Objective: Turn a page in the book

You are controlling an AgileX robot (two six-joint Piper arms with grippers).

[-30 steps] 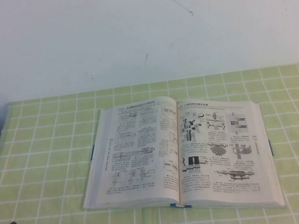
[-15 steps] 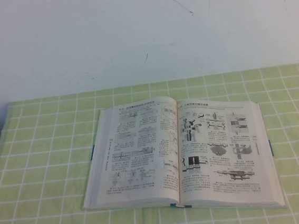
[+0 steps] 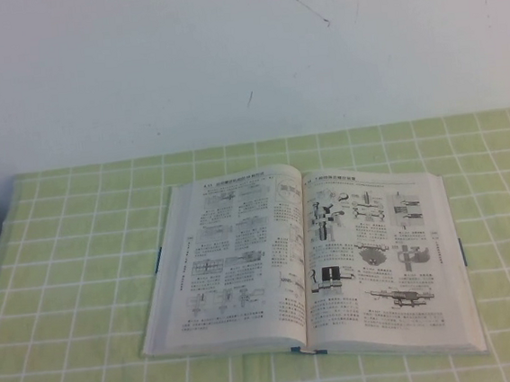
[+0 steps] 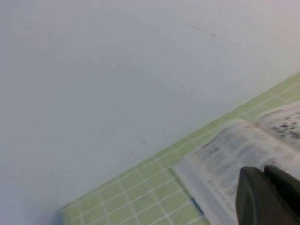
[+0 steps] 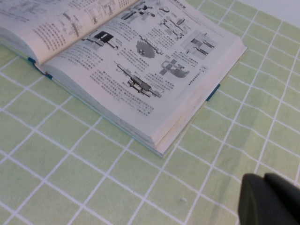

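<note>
High view shows the book (image 3: pixel 307 263) lying open and flat on the green checked cloth (image 3: pixel 81 262), a bit right of the middle of the table. The page (image 3: pixel 384 260) on the right half lies flat, with black words and small machine drawings on it. Its outer edge sits on the stack of leaves below, and a thin strip of blue cover peeks out past that edge. A little blue also shows at the left edge and at the bottom of the spine. Bare cloth lies all around the book, with wide room on the left and a narrower strip on the right. Behind the table stands a plain white wall (image 3: pixel 242 57).

Left gripper (image 4: pixel 269 197) hangs over bare cloth to the left of the book, and touches nothing; its dark fingers look pressed together. Right gripper (image 5: pixel 269 199) hangs over bare cloth just beside the book's near right corner, also touching nothing, fingers together
</note>
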